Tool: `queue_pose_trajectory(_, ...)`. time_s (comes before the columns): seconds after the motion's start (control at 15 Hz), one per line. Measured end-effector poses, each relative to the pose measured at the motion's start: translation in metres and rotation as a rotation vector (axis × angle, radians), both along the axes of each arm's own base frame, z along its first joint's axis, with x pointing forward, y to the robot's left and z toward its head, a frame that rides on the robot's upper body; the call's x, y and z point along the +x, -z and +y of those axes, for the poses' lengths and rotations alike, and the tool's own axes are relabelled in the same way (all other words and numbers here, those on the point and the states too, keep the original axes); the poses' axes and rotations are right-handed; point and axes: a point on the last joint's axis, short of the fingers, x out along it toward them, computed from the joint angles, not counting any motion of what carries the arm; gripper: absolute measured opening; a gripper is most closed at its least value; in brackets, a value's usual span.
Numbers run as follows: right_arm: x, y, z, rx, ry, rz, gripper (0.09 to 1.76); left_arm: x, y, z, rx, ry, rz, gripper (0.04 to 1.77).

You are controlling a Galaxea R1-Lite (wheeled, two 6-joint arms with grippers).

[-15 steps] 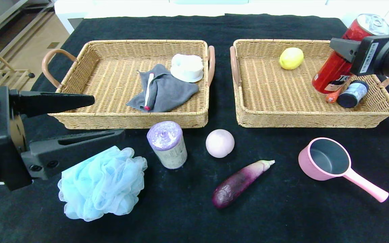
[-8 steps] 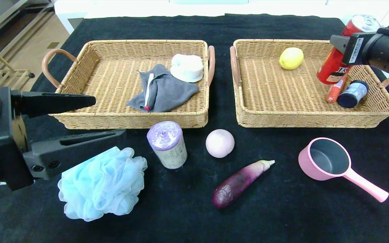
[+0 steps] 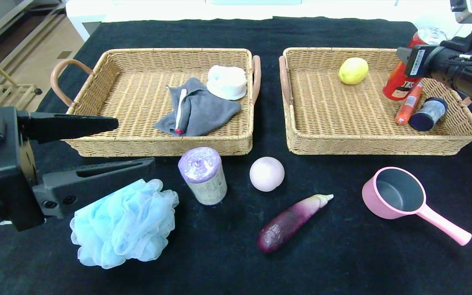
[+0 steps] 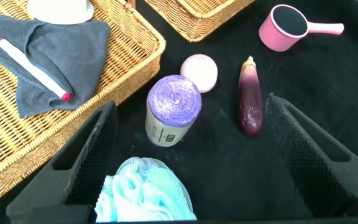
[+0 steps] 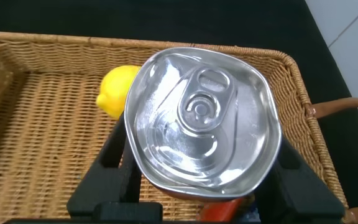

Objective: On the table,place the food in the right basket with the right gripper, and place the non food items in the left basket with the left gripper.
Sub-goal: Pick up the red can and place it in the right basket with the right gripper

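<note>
Lowered deeper into the right basket [image 3: 301,139], the soda can [image 3: 402,82] sits in the right gripper [image 5: 197,180], while the wide-open left gripper [image 3: 109,143] waits and five items remain on the table [image 3: 342,262].

Lemon [image 3: 353,70], grey cloth [image 3: 203,110] (pen [image 3: 180,111] atop), white cup [image 3: 227,82].

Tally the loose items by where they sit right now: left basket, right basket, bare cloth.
Left basket: 3 (grey cloth, pen, white cup)
Right basket: 4 (lemon, can, orange stick, jar)
Cloth: 5 (pouf, roll, ball, eggplant, saucepan)
Total: 12

floor: light wood [image 3: 35,57] | far edge: white surface [image 3: 178,10]
</note>
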Motion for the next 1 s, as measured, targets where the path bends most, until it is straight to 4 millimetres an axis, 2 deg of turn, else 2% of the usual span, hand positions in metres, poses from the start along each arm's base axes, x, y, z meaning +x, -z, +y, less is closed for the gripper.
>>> queue_pose_trajectory(0.4,0.025,0.006,-0.008,0.022,0.023,-0.005,1.02,0.001,0.001,0.000,0.001,0.000,0.002,1.72)
queue_pose_trajectory(0.87,0.033,0.011,-0.010,0.019,0.027,0.005,1.02,0.001,0.001,0.000,0.001,0.000,0.002,1.72)
queue_pose_trajectory(1.0,0.033,0.011,-0.010,0.019,0.026,0.003,1.16,0.001,0.001,0.000,0.001,0.000,0.002,1.72)
